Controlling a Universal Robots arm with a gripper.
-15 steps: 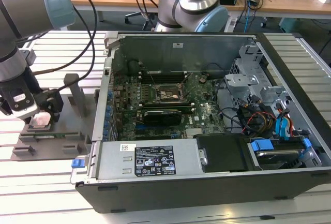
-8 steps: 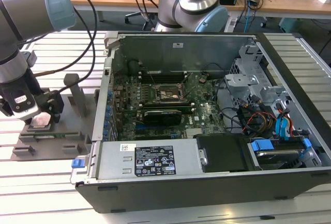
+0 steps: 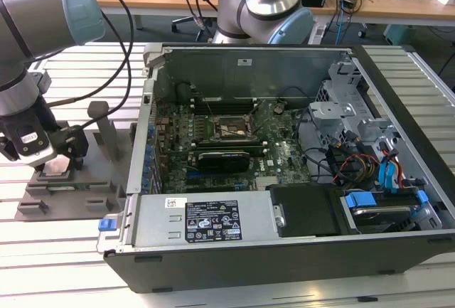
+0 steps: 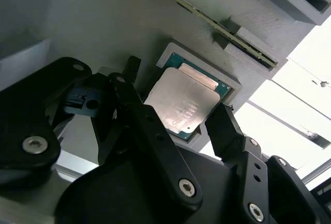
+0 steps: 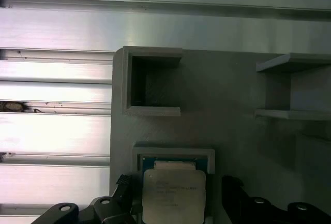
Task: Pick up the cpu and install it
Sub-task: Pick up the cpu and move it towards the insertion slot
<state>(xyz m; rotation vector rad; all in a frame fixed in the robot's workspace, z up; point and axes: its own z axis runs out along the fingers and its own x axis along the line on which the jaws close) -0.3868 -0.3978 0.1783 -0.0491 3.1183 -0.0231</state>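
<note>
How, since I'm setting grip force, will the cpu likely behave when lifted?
Probably stiff: the cpu is a flat chip under a metal plate. Likely slippery, given that smooth, shiny top. It sits recessed in the grey holder, so a sideways push would probably jam against the rim.

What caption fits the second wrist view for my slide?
Open gripper straddles the cpu, which lies seated in its grey holder tray.

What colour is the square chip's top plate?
Silver-grey, on the flat square cpu; best in the second wrist view.
</note>
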